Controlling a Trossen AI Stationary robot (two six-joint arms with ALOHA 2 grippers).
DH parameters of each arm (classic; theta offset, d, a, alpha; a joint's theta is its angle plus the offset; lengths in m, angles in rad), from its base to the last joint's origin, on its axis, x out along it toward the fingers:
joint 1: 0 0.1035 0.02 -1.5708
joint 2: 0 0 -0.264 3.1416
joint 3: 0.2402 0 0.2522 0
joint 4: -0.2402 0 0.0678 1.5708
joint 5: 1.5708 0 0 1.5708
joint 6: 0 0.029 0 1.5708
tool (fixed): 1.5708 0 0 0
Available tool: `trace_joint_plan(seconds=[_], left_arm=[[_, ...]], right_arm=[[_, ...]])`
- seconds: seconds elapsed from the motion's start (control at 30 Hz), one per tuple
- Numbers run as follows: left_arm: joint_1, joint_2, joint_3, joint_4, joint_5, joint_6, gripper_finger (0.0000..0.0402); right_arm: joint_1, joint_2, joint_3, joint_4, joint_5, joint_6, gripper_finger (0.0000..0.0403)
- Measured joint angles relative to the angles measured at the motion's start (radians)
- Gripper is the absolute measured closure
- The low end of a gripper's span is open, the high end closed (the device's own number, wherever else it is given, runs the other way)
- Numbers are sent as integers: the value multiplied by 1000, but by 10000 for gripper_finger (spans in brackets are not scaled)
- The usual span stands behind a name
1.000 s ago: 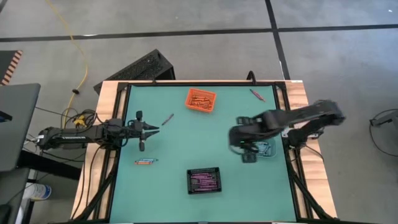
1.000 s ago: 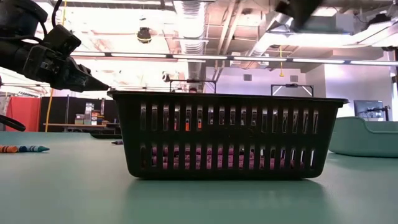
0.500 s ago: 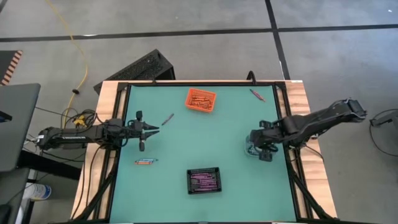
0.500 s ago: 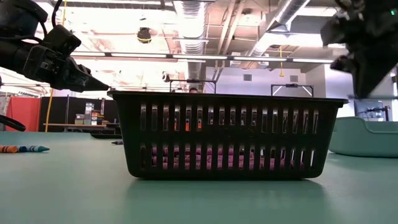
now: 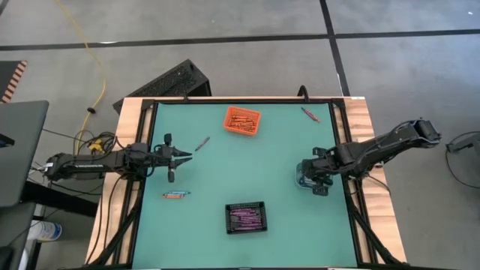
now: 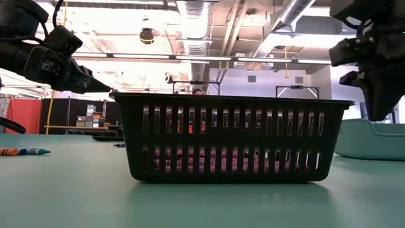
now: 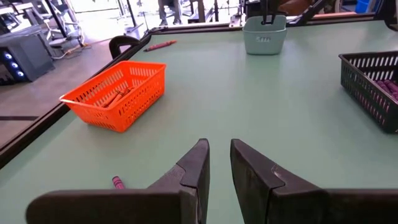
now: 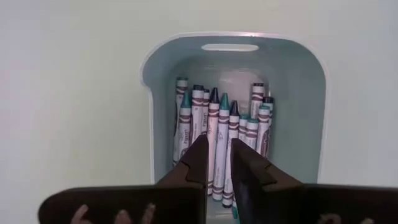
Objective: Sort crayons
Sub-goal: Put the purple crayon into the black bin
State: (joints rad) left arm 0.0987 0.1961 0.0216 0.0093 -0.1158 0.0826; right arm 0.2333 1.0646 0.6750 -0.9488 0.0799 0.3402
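Note:
My right gripper points down over the teal bin near the table's right edge. A narrow gap shows between its fingers, which hold nothing. Several blue and teal crayons lie in that bin. My left gripper waits level above the table's left side, fingers slightly apart and empty. Loose crayons lie flat on the table: a pair near the left arm, a purple one, and one at the far right.
An orange bin with orange crayons stands at the far middle. A black slotted bin with purple crayons stands at the near middle. Open green table lies between the bins.
My right gripper has come down and gone toward the table's right edge, stopping above the teal bin. In the low view it has dropped from the top of the picture to just over the bin's rim.

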Motion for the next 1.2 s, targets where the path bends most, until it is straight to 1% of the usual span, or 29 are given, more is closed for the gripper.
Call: trace_joint_plan(seconds=[0.2,0.3,0.37,0.43,0.5,0.6,0.67,0.8,0.9,1.03,1.1,1.2], left_arm=[[0,0,0,0,0,0,348],[0,0,0,0,0,0,348],[0,0,0,0,0,0,348],[0,0,0,0,0,0,348],[0,0,0,0,0,0,348],[0,0,0,0,0,0,348],[0,0,0,0,0,0,348],[0,0,0,0,0,0,348],[0,0,0,0,0,0,348],[0,0,0,0,0,0,348],[0,0,0,0,0,0,348],[0,0,0,0,0,0,348]], right_arm=[[-14,-17,57,-29,9,-27,342],[-57,-29,119,-35,63,-57,343],[-111,-34,160,-43,109,-103,344],[-187,-34,199,-47,141,-167,344],[-290,-30,231,-52,151,-230,344],[-479,-8,269,-36,145,-299,344],[-622,21,283,-24,119,-338,344],[-902,120,305,35,31,-377,344],[-1056,237,335,53,-18,-398,344],[-1169,398,381,51,-26,-438,344],[-1195,472,407,66,-26,-447,344],[-1205,565,446,110,-26,-455,344]])
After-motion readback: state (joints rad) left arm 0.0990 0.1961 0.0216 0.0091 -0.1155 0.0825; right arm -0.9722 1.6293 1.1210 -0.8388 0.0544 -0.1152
